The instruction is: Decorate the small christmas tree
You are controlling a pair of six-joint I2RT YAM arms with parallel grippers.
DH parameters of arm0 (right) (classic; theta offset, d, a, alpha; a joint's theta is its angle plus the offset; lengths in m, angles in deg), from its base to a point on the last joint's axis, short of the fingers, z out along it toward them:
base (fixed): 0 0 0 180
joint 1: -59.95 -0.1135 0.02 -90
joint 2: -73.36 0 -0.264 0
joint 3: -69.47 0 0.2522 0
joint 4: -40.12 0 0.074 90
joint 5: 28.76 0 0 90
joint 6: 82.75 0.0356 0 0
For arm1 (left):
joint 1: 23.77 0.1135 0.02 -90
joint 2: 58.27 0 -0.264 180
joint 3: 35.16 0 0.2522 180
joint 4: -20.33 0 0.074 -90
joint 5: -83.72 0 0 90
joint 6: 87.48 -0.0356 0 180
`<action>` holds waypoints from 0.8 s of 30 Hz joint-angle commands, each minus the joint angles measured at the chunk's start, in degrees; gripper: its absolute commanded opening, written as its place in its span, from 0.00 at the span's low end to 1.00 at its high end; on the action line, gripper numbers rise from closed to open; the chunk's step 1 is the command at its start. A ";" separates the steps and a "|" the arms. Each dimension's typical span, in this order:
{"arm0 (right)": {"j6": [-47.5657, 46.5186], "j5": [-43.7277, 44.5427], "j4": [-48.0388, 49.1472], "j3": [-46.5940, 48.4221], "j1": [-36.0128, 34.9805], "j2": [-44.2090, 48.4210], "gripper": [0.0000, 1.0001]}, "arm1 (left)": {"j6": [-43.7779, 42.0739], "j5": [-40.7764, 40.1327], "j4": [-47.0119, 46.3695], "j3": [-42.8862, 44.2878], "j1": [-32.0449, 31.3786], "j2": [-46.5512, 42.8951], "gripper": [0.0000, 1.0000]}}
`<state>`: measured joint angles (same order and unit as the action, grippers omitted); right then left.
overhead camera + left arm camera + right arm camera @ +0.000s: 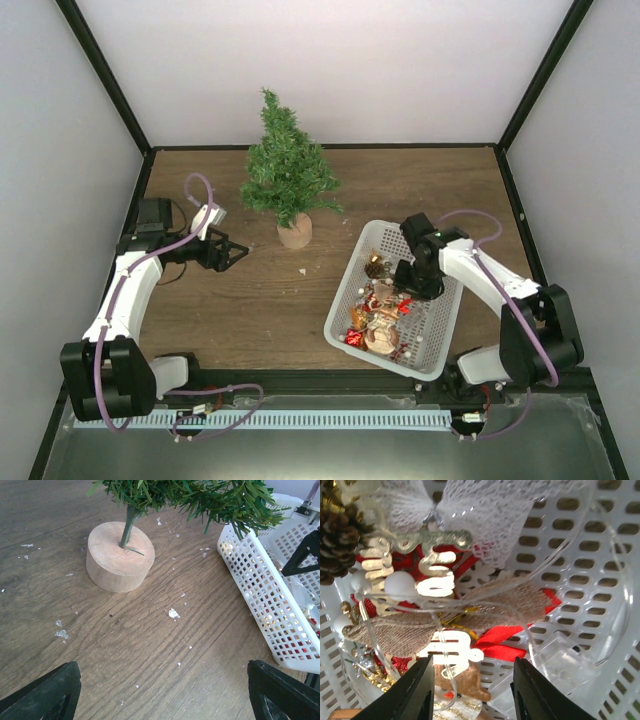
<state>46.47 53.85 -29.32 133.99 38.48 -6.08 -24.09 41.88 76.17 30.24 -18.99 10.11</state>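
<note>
Currently, I park the left fingers [236,250] wide apart beside the small christmas tree [285,170]; the right fingers [415,692] straddle ornaments [435,585] in the basket [345,292] for pickup, grip indeterminate.

We see bright, soft light in all three views. The small christmas tree [285,170] casts only a faint shadow on the wooden table [250,300]. The white basket [265,605] glows where light comes through its holes. Up close, the ornaments [435,585] look a bit blurry, and the clear plastic [560,665] glints.
</note>
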 commanded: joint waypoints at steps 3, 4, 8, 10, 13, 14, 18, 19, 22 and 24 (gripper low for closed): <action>-1.16 2.49 2.81 -2.37 3.70 1.99 0.39 | -0.14 0.92 -0.61 -0.13 -0.39 0.04 0.91; -1.17 2.70 3.06 -3.08 4.12 2.18 0.39 | -0.18 0.90 -0.60 -0.18 -0.38 -0.02 0.91; -1.64 4.01 3.32 -3.45 4.47 2.27 0.40 | -0.28 0.96 -0.67 -0.31 -0.34 0.02 0.91; -1.78 3.53 3.78 -3.92 4.59 1.90 0.40 | -0.29 1.01 -0.62 -0.31 -0.37 0.08 0.91; -1.61 1.62 5.26 -5.16 4.55 1.35 0.41 | -0.38 1.13 -0.61 -0.31 -0.37 0.22 0.91; -1.54 0.90 5.91 -5.43 4.53 1.50 0.41 | -0.49 1.08 -0.53 -0.29 -0.36 0.15 0.91; -0.72 -1.13 7.99 -7.37 4.75 2.12 0.42 | -0.63 1.16 -0.34 -0.22 -0.38 -0.09 0.91; -0.47 -2.15 8.84 -8.27 4.82 1.98 0.42 | -0.68 1.19 -0.26 -0.22 -0.38 -0.17 0.91; 0.52 -5.50 11.74 -11.20 4.82 3.03 0.42 | -0.74 1.39 -0.16 -0.14 -0.39 -0.13 0.91; 0.86 -8.25 14.30 -13.42 4.89 5.24 0.42 | -0.75 1.34 -0.21 -0.18 -0.39 -0.18 0.91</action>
<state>45.92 50.94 -19.73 123.63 42.70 -4.14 -24.14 41.97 76.17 30.24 -19.21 10.11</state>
